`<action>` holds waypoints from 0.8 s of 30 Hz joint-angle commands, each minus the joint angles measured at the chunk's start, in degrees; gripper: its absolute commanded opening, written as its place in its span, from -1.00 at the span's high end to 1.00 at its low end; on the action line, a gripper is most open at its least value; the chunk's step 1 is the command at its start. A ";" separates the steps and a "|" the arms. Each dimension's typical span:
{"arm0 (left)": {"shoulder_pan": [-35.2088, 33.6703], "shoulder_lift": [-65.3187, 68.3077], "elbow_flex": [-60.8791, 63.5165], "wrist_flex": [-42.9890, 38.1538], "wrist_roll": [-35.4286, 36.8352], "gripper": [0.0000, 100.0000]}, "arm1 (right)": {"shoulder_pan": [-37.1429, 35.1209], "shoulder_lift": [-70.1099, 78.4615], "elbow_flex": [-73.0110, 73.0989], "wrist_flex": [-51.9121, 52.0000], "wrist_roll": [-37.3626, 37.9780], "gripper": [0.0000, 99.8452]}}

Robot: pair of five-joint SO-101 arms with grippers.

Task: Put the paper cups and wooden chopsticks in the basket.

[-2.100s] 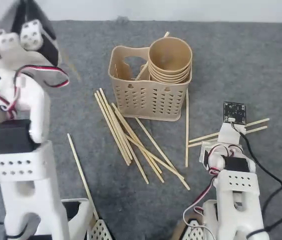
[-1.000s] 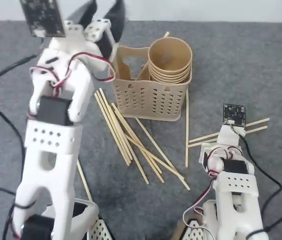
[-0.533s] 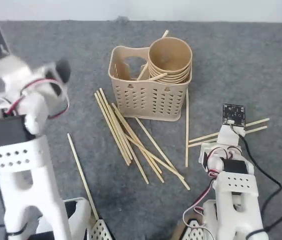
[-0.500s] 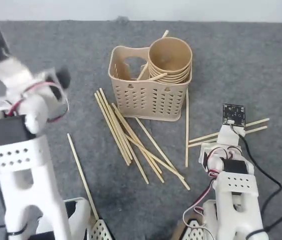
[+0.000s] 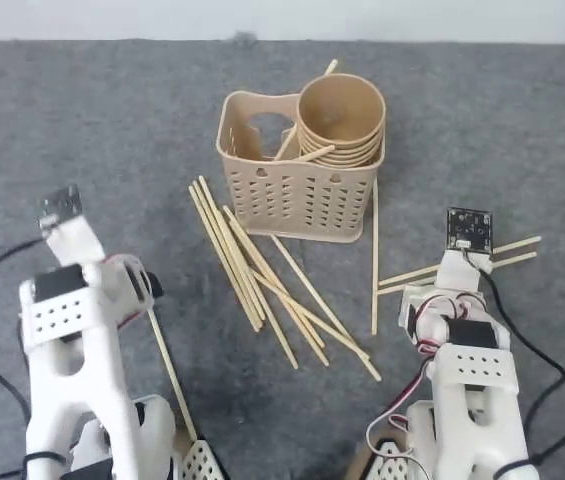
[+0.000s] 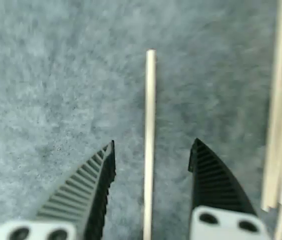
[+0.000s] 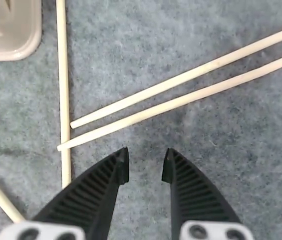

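Standing over the table, I see the left arm (image 5: 72, 320) down at about eight o'clock, its left gripper (image 6: 154, 144) spread wide with the black ribbed fingers (image 6: 101, 175) either side of a single chopstick (image 6: 149, 125), a thin pale wooden stick lying flat on the carpet and not pinched by either one; that lone stick (image 5: 162, 350) lies apart from the others, at seven o'clock from the basket. Next comes a loose fan of chopsticks (image 5: 262, 285), plain light wood, crossing one another and spreading from the basket's foot toward five o'clock. The beige perforated basket (image 5: 302, 205) stands at twelve o'clock, with a nested stack of brown paper cups (image 5: 340, 120) upright in its right half and a few sticks (image 5: 292, 140) leaning inside. One straight chopstick (image 5: 374, 260) lies just off the basket's right corner, pointing to six o'clock. At four o'clock stands the right arm (image 5: 467, 360); its right gripper (image 7: 145, 152) has its tips a narrow gap apart, holding nothing, just short of a pair of chopsticks (image 7: 131, 98) lying side by side. Everything rests on grey carpet (image 5: 482, 120), with a pale wall (image 5: 262, 18) along the far edge
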 commanded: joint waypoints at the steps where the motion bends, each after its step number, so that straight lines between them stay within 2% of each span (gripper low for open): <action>1: -0.70 -1.93 6.20 -7.65 -0.53 0.55 | -0.40 -0.22 -0.53 -0.57 1.14 0.76; 10: -0.35 -1.85 13.67 -16.53 -0.44 0.55 | -0.48 -0.22 -0.44 -0.57 0.79 0.76; 19: 1.41 -0.88 14.99 -16.44 -0.44 0.56 | -0.57 -0.84 0.44 -0.75 0.70 0.76; 21: 2.20 1.93 14.20 -16.79 -0.44 0.63 | -0.57 -0.84 0.44 -0.75 0.70 0.76; 24: 2.29 8.70 10.07 -16.79 -0.44 0.84 | -0.57 -0.84 0.44 -0.66 0.70 0.76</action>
